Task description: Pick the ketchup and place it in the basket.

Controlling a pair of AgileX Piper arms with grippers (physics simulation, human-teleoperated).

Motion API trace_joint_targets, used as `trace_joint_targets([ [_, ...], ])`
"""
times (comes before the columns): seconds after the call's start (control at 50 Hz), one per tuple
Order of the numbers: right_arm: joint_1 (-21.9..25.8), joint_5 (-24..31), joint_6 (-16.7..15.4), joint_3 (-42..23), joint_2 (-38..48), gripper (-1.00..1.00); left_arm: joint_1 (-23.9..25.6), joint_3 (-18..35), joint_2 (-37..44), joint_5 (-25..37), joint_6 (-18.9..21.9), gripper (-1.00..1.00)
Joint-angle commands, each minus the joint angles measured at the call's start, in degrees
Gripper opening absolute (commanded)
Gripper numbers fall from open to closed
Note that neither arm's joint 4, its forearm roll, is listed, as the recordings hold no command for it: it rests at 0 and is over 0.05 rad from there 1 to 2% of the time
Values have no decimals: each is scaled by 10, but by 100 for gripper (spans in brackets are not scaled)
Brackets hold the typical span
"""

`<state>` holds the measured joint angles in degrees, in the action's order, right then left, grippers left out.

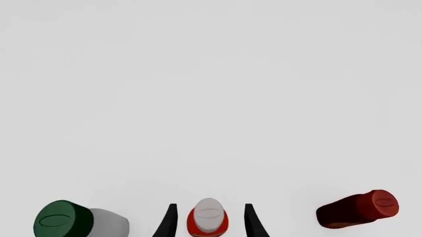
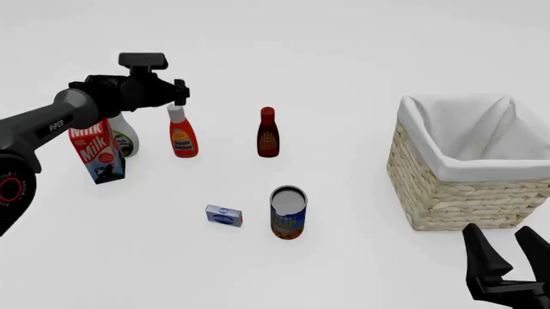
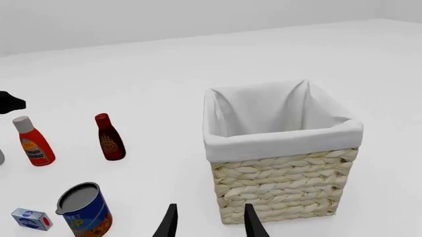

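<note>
Left wrist view shows my left tool (image 1: 207, 222) spread around the ketchup (image 1: 208, 222) cap; a high, off-centre squeeze could topple it.

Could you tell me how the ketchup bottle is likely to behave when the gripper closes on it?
The ketchup is tall on a small base, so a sideways nudge would probably tip it. Its smooth body may slip. The left gripper, open around the cap, should close centred.

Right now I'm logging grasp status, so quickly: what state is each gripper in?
Left gripper: open, fingers either side of the ketchup cap, not closed on it.
Right gripper: open, holding nothing, near the basket.
</note>
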<state>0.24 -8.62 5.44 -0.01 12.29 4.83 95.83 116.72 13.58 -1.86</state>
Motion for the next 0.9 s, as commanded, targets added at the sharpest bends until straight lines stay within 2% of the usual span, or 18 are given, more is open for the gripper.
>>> trace_joint_targets([
  [0.02,0,-6,0,0,7,100,-2,2,10,-5,-2,100],
  [0.9,0,-3,5,0,6,100,-1,2,40,-17,-1,100],
])
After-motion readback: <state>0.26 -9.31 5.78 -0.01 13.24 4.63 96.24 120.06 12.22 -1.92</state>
